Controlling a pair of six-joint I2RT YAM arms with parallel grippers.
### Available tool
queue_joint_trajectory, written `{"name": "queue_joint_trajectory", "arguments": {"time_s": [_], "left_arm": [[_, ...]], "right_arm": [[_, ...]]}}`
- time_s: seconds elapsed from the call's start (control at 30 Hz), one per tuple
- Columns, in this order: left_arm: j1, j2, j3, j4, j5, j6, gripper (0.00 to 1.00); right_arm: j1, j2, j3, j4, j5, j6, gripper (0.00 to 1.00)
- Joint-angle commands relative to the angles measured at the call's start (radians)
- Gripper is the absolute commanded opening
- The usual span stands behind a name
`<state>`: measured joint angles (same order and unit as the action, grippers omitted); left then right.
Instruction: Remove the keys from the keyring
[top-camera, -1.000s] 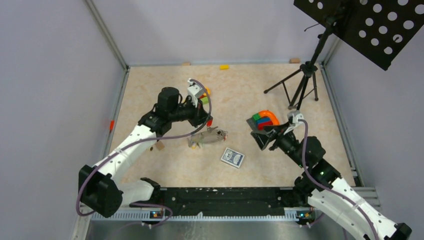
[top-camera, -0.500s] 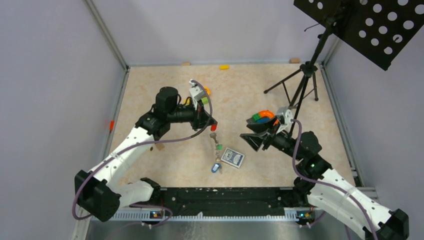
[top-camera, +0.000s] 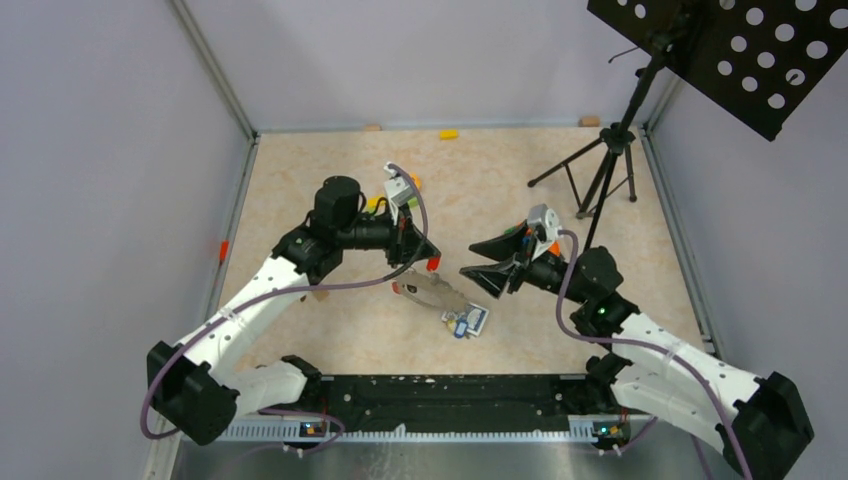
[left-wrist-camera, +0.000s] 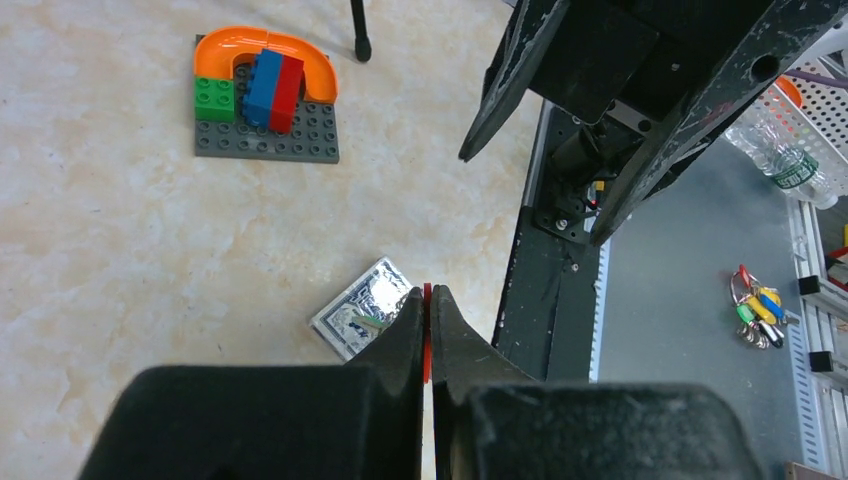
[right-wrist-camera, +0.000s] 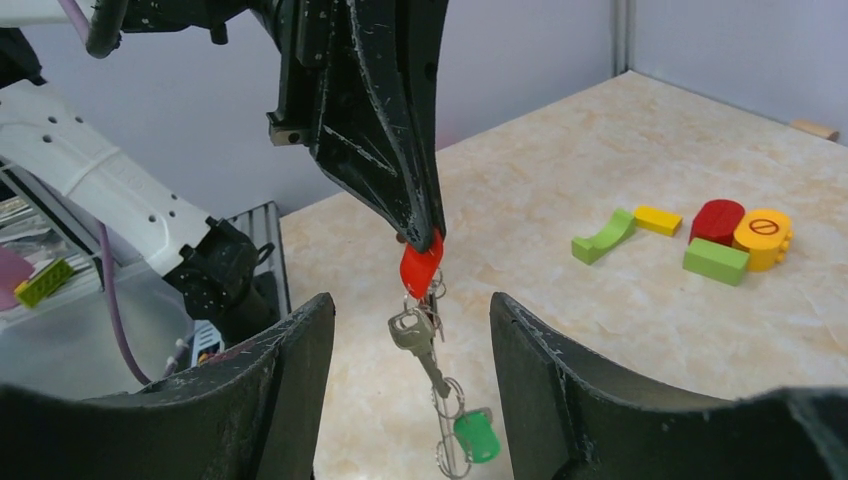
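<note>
My left gripper (top-camera: 425, 258) is shut on the red tag (right-wrist-camera: 420, 265) of the keys and holds the bunch in the air; the tag shows as a red sliver between its jaws in the left wrist view (left-wrist-camera: 427, 330). Below the tag hang a silver key (right-wrist-camera: 418, 335), a green tag (right-wrist-camera: 475, 437) and the thin grey keyring (right-wrist-camera: 443, 435). In the top view the bunch (top-camera: 432, 293) is blurred, with a blue tag (top-camera: 460, 325) lowest. My right gripper (right-wrist-camera: 412, 390) is open, its fingers pointing at the hanging keys but still short of them, not touching them.
A playing-card box (top-camera: 474, 318) lies under the keys. A Duplo plate with an orange arch (left-wrist-camera: 265, 95) sits behind my right gripper. Loose toy blocks (right-wrist-camera: 720, 235) lie behind the left wrist. A tripod stand (top-camera: 600, 170) is at the back right.
My right gripper has moved left from beside the Duplo plate towards the hanging keys. The bunch has been swinging under my left gripper, which moved slightly right.
</note>
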<state>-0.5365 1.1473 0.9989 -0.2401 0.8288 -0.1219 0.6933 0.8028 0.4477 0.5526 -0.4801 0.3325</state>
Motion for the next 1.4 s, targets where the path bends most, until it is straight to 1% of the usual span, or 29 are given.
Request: {"name": "queue_joint_trajectory", "arguments": {"time_s": [0.0,0.23,0.4,0.5,0.63,0.7,0.87,1.0,1.1,1.27,1.37], "left_arm": [[-0.013,-0.026,0.059,0.056,0.041,-0.016,0.0],[-0.03,-0.02,0.076,0.059,0.047,-0.019,0.0],[-0.033,-0.021,0.076,0.059,0.021,-0.026,0.0],[-0.033,-0.022,0.075,0.059,0.018,-0.032,0.0],[-0.034,-0.021,0.069,0.07,0.024,-0.039,0.0],[-0.035,-0.023,0.068,0.071,0.025,-0.041,0.0],[-0.034,-0.038,0.063,0.076,0.033,-0.041,0.0],[-0.035,-0.064,0.065,0.082,0.037,-0.037,0.0],[-0.035,-0.084,0.075,0.095,0.046,-0.041,0.0],[-0.035,-0.089,0.101,0.099,0.114,-0.056,0.0],[-0.034,-0.087,0.11,0.1,0.166,-0.062,0.0]], "right_arm": [[0.027,0.066,0.053,0.197,-0.094,-0.018,0.58],[0.055,0.173,0.071,0.25,-0.123,-0.029,0.57],[0.082,0.188,0.049,0.237,-0.127,-0.064,0.57],[0.096,0.186,0.031,0.203,-0.097,-0.108,0.57],[0.099,0.197,0.015,0.228,-0.052,-0.122,0.57],[0.098,0.199,0.013,0.225,-0.01,-0.123,0.54],[0.099,0.175,-0.023,0.236,0.029,-0.122,0.54],[0.098,0.14,-0.05,0.197,0.087,-0.133,0.54],[0.098,0.102,-0.085,0.201,0.118,-0.125,0.54],[0.099,0.071,-0.123,0.219,0.089,-0.114,0.54],[0.099,0.059,-0.115,0.219,0.023,-0.125,0.5]]}}
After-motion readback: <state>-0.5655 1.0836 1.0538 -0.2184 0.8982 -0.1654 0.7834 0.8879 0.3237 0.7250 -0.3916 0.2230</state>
